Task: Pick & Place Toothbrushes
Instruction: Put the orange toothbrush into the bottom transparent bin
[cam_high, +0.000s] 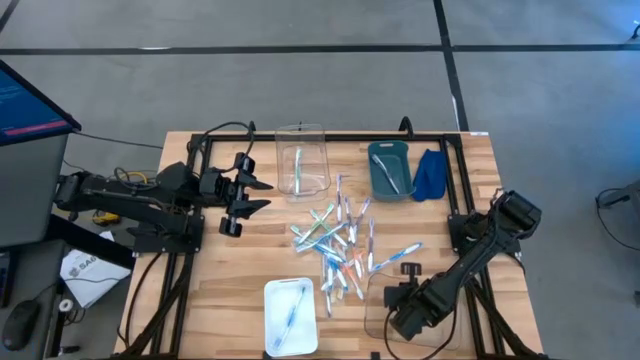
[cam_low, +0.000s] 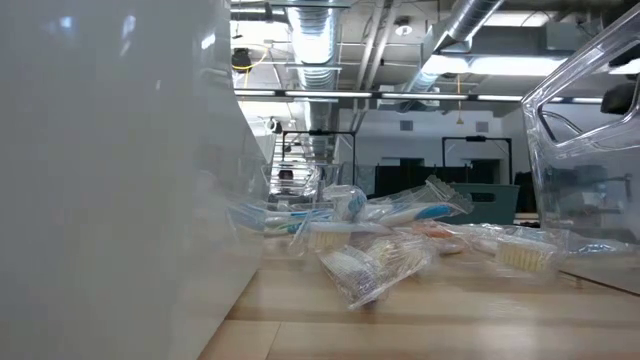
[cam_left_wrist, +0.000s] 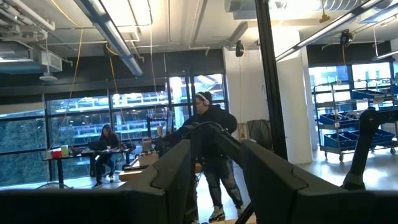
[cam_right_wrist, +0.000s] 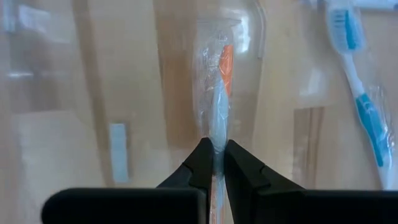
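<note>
Wooden desk (cam_high: 240, 270), slatted top in a black frame, grey floor around it.

Near edge: white tray (cam_high: 290, 316) holding one toothbrush with a blue part. Beside it, a clear container (cam_high: 372, 310) at the near right corner. The right claw (cam_high: 400, 296) sits over this container, fingers (cam_right_wrist: 202, 163) pinched shut on an orange toothbrush (cam_right_wrist: 221, 87) in a clear wrapper; the right wrist view shows the wrapped handle clamped between the two dark tips, with a blue toothbrush (cam_right_wrist: 359, 81) lying on the wood just beside the container.

Middle of desk: loose pile of toothbrushes (cam_high: 338, 245), wrapped, with green, blue, orange and white parts, lying crossed over one another. The low view shows the same pile (cam_low: 390, 235) resting flat on the wood between a white wall on one side and a clear wall on the other.

Left side: left claw (cam_high: 250, 195), raised above the desk and well apart from the pile, fingers spread with nothing between them.

Far edge: clear bin (cam_high: 302, 158) with one green toothbrush inside; teal bin (cam_high: 390, 168) with one brush inside; folded blue cloth (cam_high: 430, 174) just beside the teal bin.

Beyond the desk, in the left wrist view: a standing person (cam_left_wrist: 211, 134) in dark clothes, and a seated person (cam_left_wrist: 106, 146) at a table farther back.
</note>
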